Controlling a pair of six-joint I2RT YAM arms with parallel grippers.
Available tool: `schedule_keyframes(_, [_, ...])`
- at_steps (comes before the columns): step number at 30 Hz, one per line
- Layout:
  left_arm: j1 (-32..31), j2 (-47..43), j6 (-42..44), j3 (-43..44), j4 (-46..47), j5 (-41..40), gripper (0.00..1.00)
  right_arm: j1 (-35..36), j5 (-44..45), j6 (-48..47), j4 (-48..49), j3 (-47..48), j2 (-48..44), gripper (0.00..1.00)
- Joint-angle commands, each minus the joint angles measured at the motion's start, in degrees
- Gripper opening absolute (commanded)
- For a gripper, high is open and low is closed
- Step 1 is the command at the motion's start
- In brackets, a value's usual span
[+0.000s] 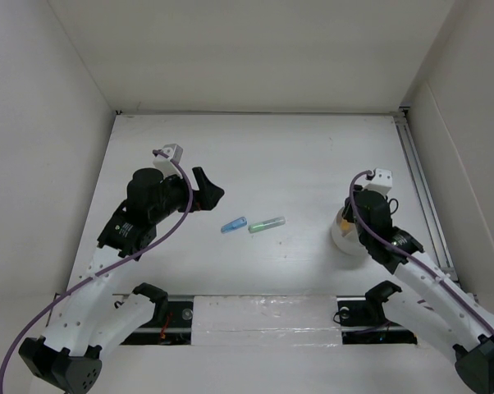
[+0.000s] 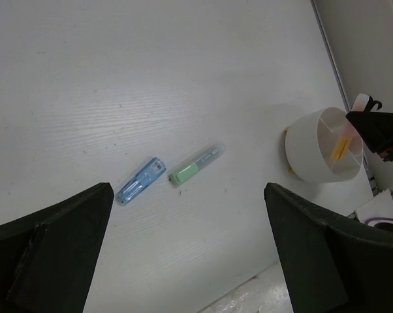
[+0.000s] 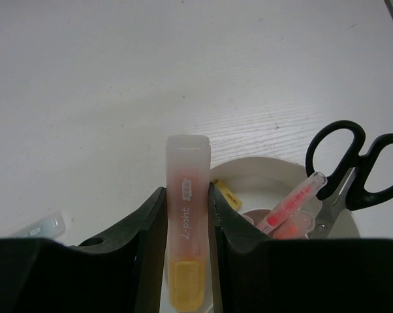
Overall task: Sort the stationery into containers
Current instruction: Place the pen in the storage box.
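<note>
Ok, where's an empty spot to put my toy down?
Bare: the far table behind the blue marker and green marker, and the gap between green marker and white cup. Crowded: the cup, under the right gripper.

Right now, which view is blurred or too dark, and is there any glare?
Top external: even light, soft shadows, no strong glare. Left wrist: blue marker and green marker sharp, its own jaws dark and blurred. Right wrist: orange marker sharp, its print partly readable, jaws black without detail.

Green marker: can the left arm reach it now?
Probably yes: the left gripper is open, and the green marker lies on bare table before it; only the blue marker is close.
</note>
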Motion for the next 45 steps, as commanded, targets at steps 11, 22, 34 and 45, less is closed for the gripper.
schedule_keyframes(11, [-0.24, -1.08, 1.33, 0.06, 2.87, 1.81, 1.0, -0.37, 0.47, -0.38, 0.61, 2.89, 2.44, 0.0])
schedule_keyframes(22, [-0.24, -2.14, 1.33, 0.06, 2.87, 1.81, 1.0, -0.37, -0.15, -0.38, 1.13, 2.89, 2.44, 0.05])
schedule_keyframes(34, [-0.24, -2.14, 1.33, 0.59, 2.87, 1.81, 1.0, -0.37, -0.68, -0.91, 1.13, 3.42, 2.97, 0.1])
schedule_keyframes(45, [-0.24, -2.14, 1.33, 0.59, 2.87, 1.81, 1.0, -0.37, -1.29, -1.44, 1.66, 3.42, 2.97, 0.04])
